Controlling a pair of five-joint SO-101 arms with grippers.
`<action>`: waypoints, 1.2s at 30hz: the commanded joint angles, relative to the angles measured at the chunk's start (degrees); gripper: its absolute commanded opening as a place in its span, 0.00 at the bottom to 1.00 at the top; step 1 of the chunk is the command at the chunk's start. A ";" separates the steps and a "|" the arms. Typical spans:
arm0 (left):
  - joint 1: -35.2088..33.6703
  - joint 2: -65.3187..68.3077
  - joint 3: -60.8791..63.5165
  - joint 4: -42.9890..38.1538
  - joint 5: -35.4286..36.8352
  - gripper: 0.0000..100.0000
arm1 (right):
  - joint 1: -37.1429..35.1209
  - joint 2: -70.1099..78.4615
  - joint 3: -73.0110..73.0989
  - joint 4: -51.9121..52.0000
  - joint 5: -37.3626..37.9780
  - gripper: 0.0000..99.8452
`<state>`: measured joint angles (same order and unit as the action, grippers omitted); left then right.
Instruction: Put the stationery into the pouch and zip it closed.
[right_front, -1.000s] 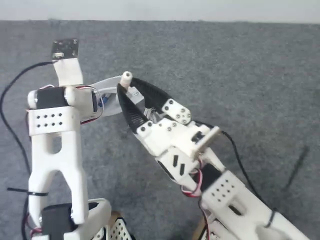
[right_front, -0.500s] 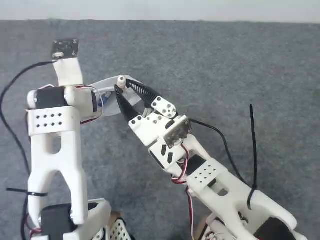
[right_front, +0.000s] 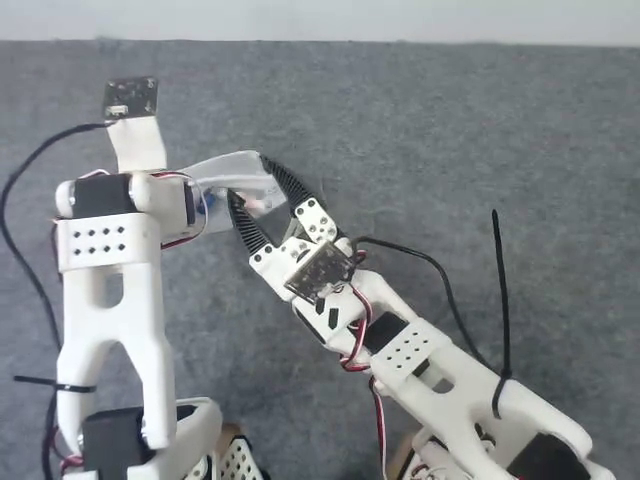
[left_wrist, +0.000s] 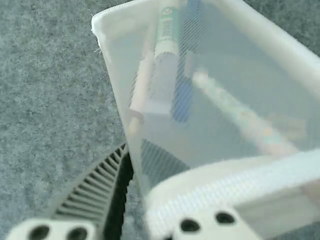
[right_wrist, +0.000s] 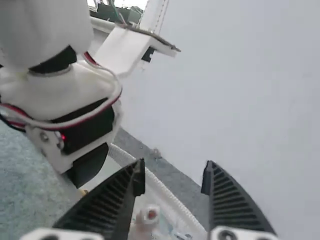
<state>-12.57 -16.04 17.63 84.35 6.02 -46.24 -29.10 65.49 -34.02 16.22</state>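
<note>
Pouch (left_wrist: 215, 100): translucent white with a soft wall. It sits at the left gripper (left_wrist: 145, 200), over the grey mat (right_front: 480, 120), between the two arms.
Contents: pens (left_wrist: 182, 95) and a green-banded marker (left_wrist: 167, 45) show through the wall.
Handling: probably light, floppy and slick, so it is likely to sag or twist under a pull. The best hold looks like the stiffer woven band (left_wrist: 235, 175) at its edge.
Left gripper: pinched on the pouch's edge.
Right gripper (right_front: 248, 180): fingers wide apart, holding nothing, straddling the pouch's end.
</note>
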 joint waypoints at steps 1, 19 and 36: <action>0.26 2.02 2.51 0.18 -0.53 0.01 | -0.66 -0.57 -0.53 1.01 1.05 0.19; 0.26 2.02 2.59 -0.35 -0.53 0.01 | -0.57 -24.40 1.23 30.37 -6.86 0.18; -2.46 2.11 3.12 -0.97 -0.53 0.01 | 1.71 -22.11 -10.46 57.27 -9.93 0.18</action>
<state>-13.71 -16.04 17.63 84.26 6.02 -46.07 -53.89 61.89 18.64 8.66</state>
